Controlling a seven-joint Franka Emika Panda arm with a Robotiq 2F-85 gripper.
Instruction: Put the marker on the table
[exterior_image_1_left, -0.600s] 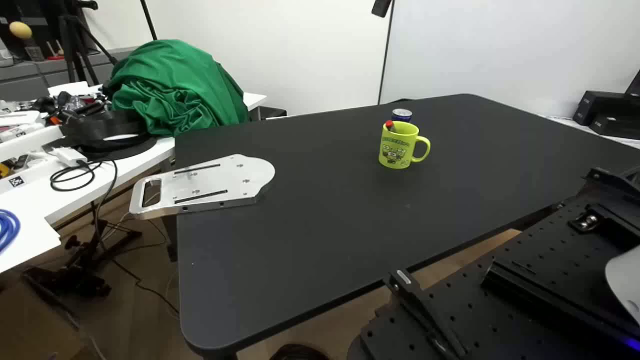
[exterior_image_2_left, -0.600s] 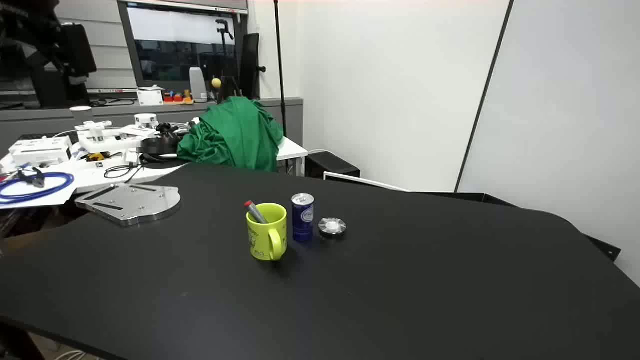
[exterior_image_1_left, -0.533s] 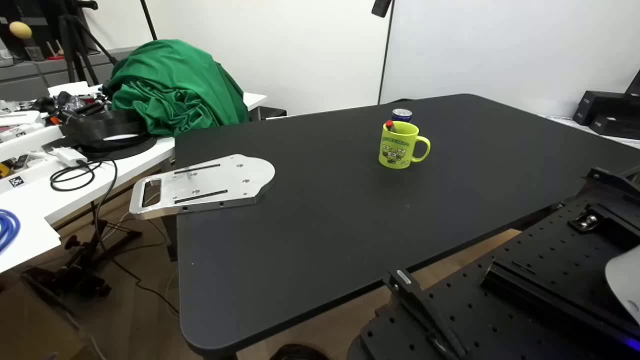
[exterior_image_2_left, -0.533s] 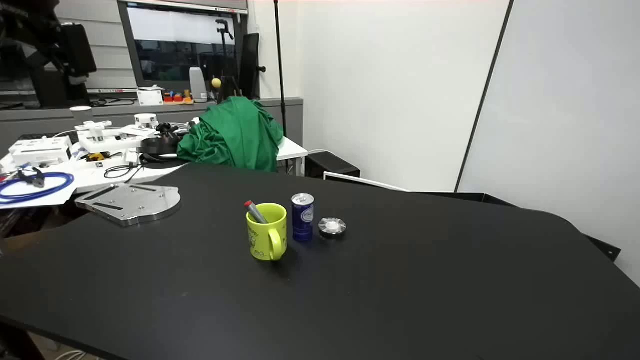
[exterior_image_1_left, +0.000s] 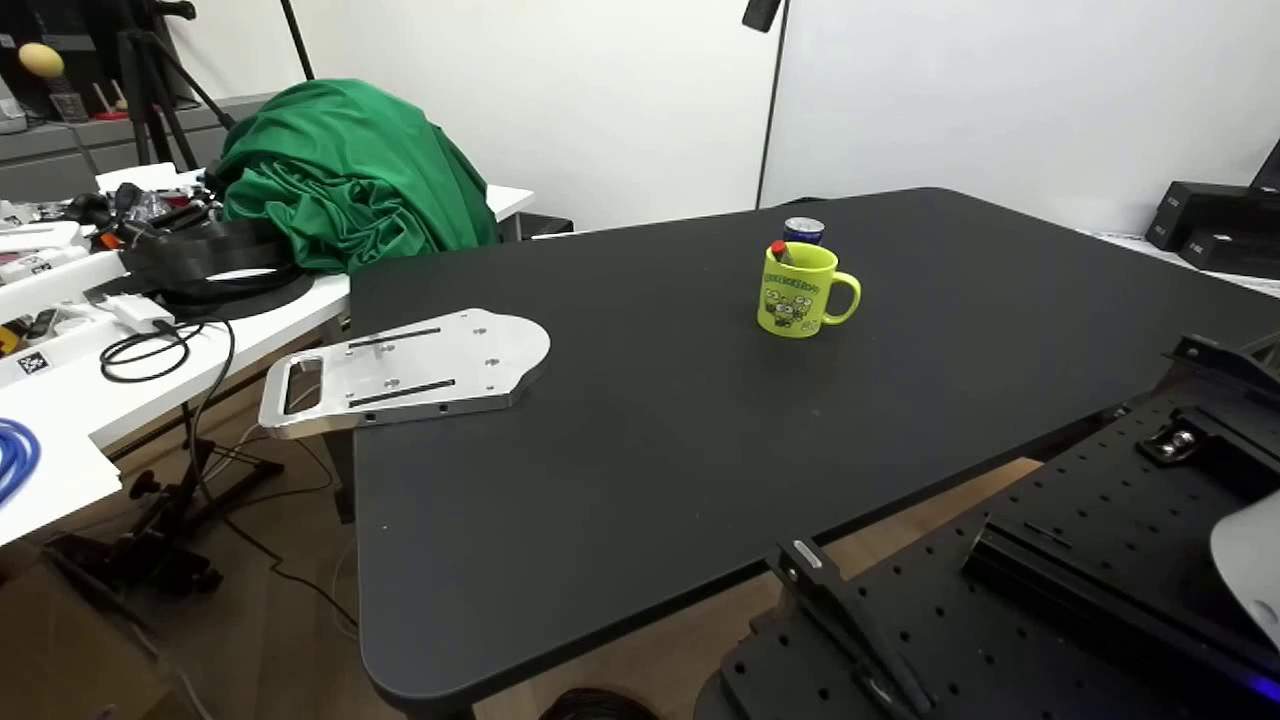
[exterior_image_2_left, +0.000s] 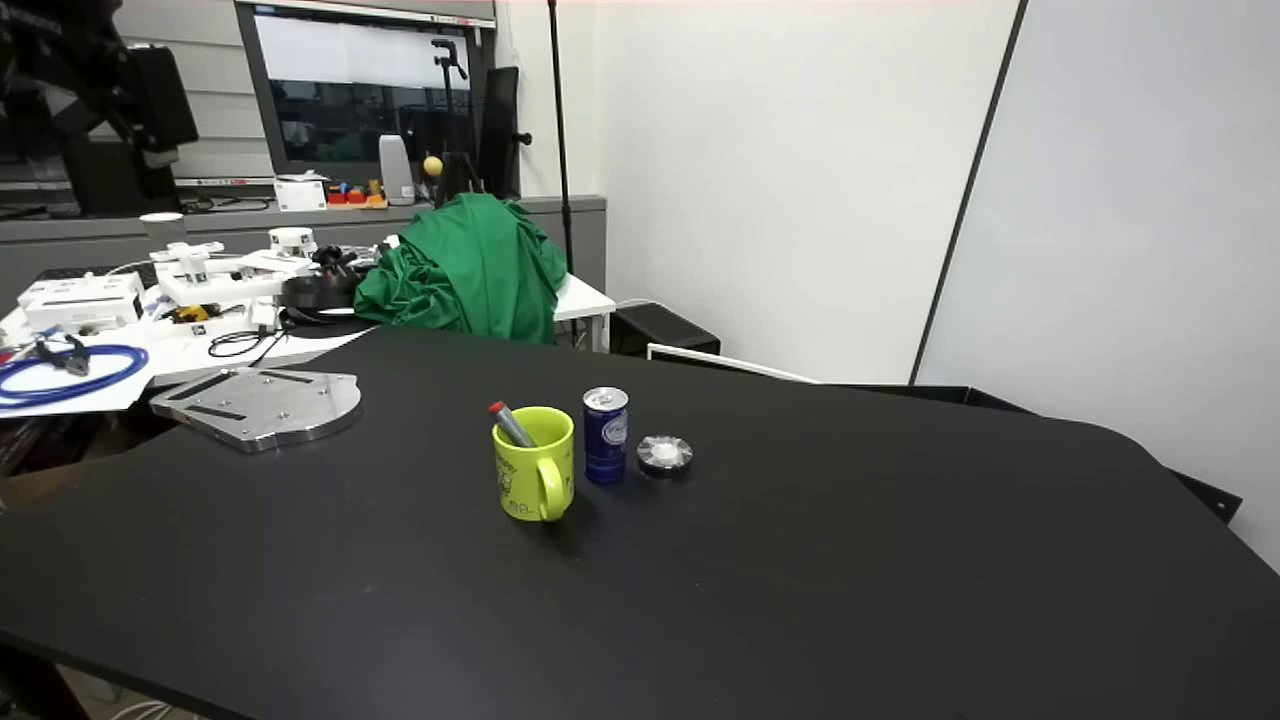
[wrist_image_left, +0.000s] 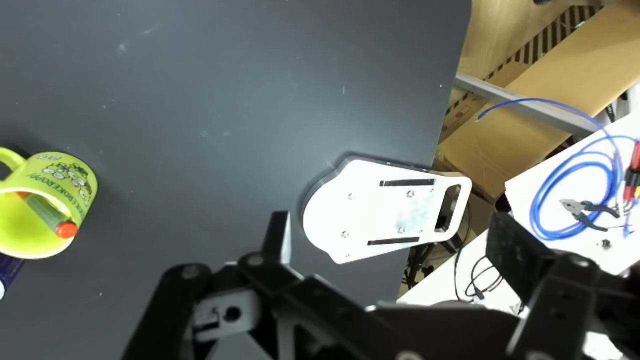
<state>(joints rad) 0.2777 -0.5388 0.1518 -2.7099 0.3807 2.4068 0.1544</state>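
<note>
Marker (exterior_image_2_left: 513, 426): lower end hidden by mug (exterior_image_2_left: 520, 482), both exterior views. Wrist view crops probable can (wrist_image_left: 8, 269).

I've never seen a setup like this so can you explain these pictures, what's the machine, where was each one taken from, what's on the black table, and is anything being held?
The machine is a remote-controlled robot arm; only bits of it show. Two views look at the scene from outside it, from different spots. The third looks down from its wrist, so its pincer pokes in along the bottom. The pincer is open and holds nothing.

On the black table stands a yellow-green mug with a marker leaning inside, one red end poking above the rim. Beside the mug is a blue can, and next to that a small round thing I can't identify. A flat metal plate lies at one end, its handle jutting past the edge.
</note>
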